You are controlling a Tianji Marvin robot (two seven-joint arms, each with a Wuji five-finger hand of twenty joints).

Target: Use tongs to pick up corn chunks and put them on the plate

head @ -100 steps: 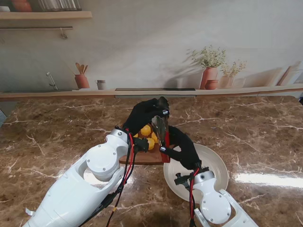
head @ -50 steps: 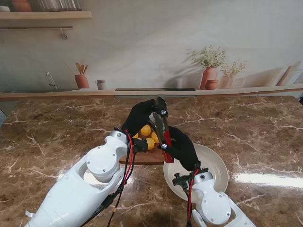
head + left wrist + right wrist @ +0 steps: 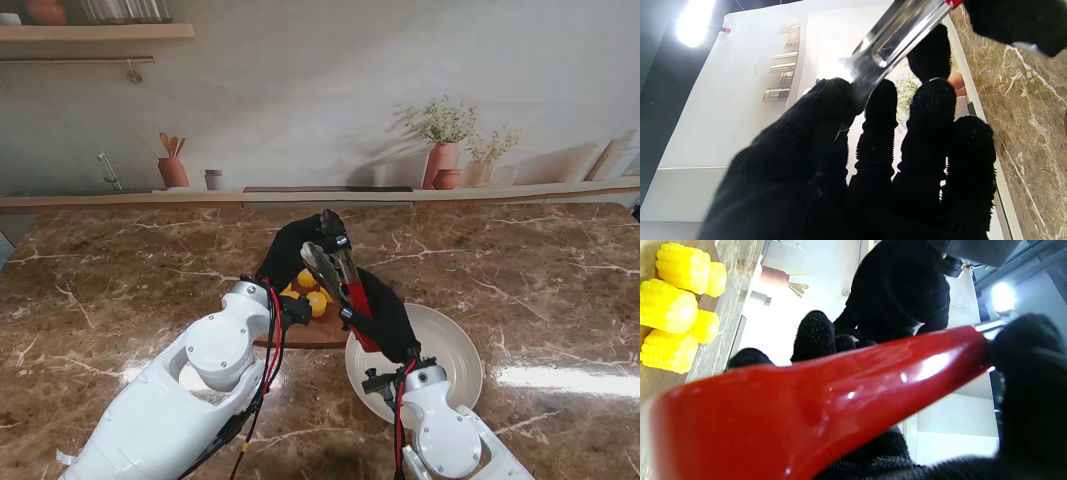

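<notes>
Several yellow corn chunks [image 3: 312, 293] [image 3: 671, 308] lie on a wooden board [image 3: 300, 335]. The tongs [image 3: 340, 275] have steel arms and a red handle [image 3: 826, 406]. They are held tilted above the board. My right hand [image 3: 385, 315] is shut on the red handle. My left hand [image 3: 295, 250] reaches over the corn, and its thumb [image 3: 836, 96] and fingers touch the steel arm [image 3: 897, 36] near its tip. The white plate [image 3: 450, 365] lies to the right of the board, partly under my right hand, and what shows of it holds no corn.
The brown marble counter [image 3: 120, 290] stretches to both sides. A wall ledge at the back carries terracotta pots with plants [image 3: 442, 150] and a utensil jar [image 3: 172, 165]. My arms cover the counter nearest to me.
The tongs have stayed at about the same height, and their two steel arms have spread apart. My right hand has shifted slightly left with the handle. The left hand stays at the tips.
</notes>
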